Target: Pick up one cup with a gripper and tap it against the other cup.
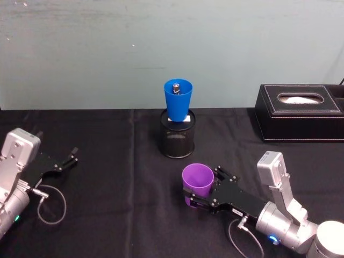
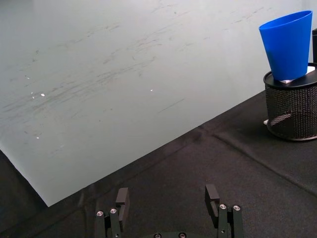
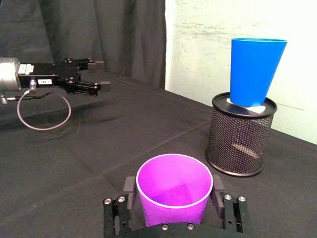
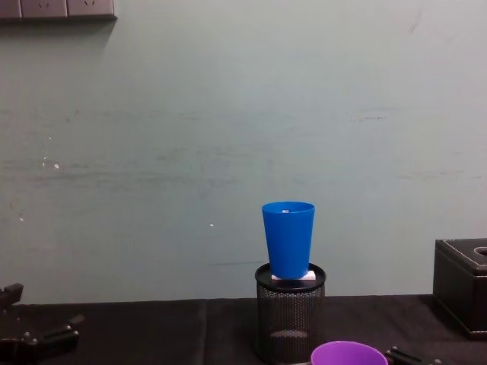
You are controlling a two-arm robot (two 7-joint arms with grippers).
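The purple cup (image 1: pixel 198 180) stands upright low over the black cloth in front of me, with my right gripper (image 1: pixel 206 187) closing around it. In the right wrist view one finger (image 3: pixel 130 187) stands on each side of the cup (image 3: pixel 173 191). The blue cup (image 1: pixel 178 99) stands upright on top of a black mesh pen holder (image 1: pixel 178 141), farther back and slightly left of the purple one. Both also show in the chest view: blue cup (image 4: pixel 288 239), purple rim (image 4: pixel 348 354). My left gripper (image 1: pixel 72 157) rests open and empty at the far left.
A black tissue box (image 1: pixel 301 113) sits at the back right. A pale wall (image 1: pixel 161 43) rises just behind the pen holder. Black cloth (image 1: pixel 118 215) covers the table between the two arms. A thin cable (image 1: pixel 54 207) loops beside the left wrist.
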